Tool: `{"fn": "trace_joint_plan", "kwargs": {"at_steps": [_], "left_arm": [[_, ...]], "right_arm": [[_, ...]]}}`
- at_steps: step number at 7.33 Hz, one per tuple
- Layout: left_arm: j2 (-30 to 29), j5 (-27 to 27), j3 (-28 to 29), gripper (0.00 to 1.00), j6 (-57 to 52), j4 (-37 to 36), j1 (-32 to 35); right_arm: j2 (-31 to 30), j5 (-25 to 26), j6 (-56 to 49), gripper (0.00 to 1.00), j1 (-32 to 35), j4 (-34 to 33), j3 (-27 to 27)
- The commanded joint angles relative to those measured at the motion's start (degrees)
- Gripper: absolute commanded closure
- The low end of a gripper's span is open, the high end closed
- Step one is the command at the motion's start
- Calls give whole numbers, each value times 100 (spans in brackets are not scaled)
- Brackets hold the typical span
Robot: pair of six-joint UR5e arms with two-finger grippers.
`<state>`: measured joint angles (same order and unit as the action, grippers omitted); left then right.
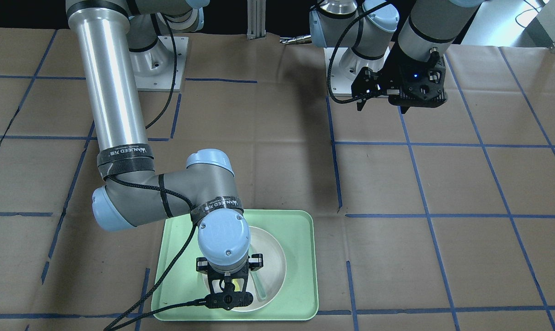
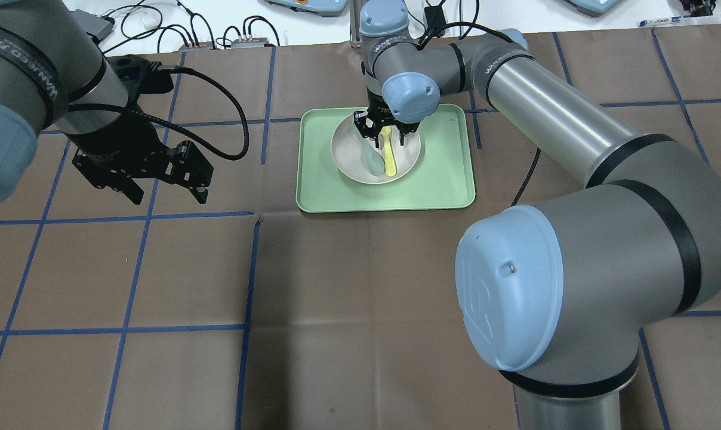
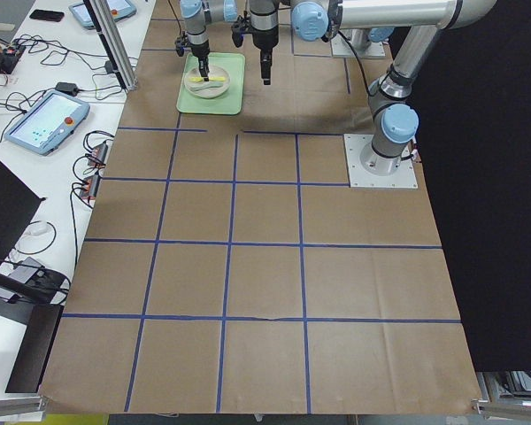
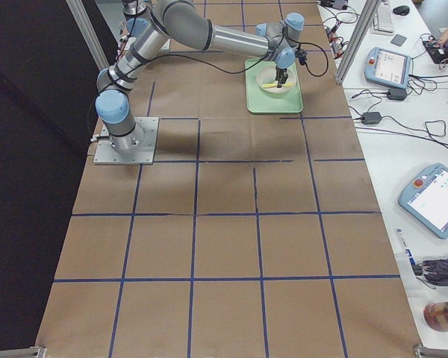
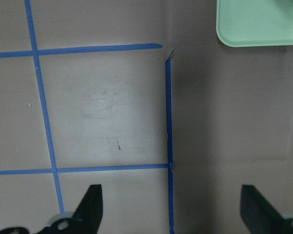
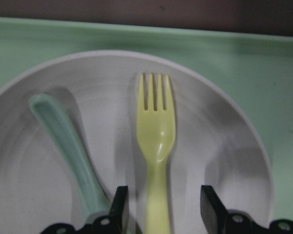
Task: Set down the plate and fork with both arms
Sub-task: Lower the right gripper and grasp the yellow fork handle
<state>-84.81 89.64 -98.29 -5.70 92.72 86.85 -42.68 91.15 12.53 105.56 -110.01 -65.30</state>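
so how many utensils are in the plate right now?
2. The yellow fork lies near the middle of the plate; the green spoon lies beside it, toward the robot's left. No others visible.

A pale green tray (image 2: 319,185) is set at the far middle of the brown-papered table (image 2: 187,269), which is gridded with blue tape. A grey-green spoon (image 2: 369,156) is seen near the tray's centre.

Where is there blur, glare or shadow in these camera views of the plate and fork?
Right wrist view: soft focus, the fork and spoon blurred at the edges, dark shadows on the plate beside both. Front-facing view: a bright glare streak runs down the silver tube of the right arm. Left wrist view: the table paper is lit at left, shadowed at right.
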Motion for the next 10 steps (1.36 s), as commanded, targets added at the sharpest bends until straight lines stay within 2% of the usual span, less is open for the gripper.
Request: {"fn": "trace_joint_plan", "kwargs": {"at_steps": [1,3,5,7,8,10], "left_arm": [[0,1,12,0,-10,123,7],[-79,-17,4,0,-27,-16,-19],[-106,18,-5,0,-28,26,-19],[-97,166,-6,0,-28,71,-19],[-53,298,3,0,-19,79,-19],[-79,229,12,0,34,1,-19]], "right_arm": [[32,8,12,41,0,-3,-1],[75,8,21,47,17,-3,-1],[111,-1,30,47,17,-12,17],[111,8,39,68,17,-21,26],[102,17,48,75,17,-21,61],[93,8,65,91,17,-12,70]]}}
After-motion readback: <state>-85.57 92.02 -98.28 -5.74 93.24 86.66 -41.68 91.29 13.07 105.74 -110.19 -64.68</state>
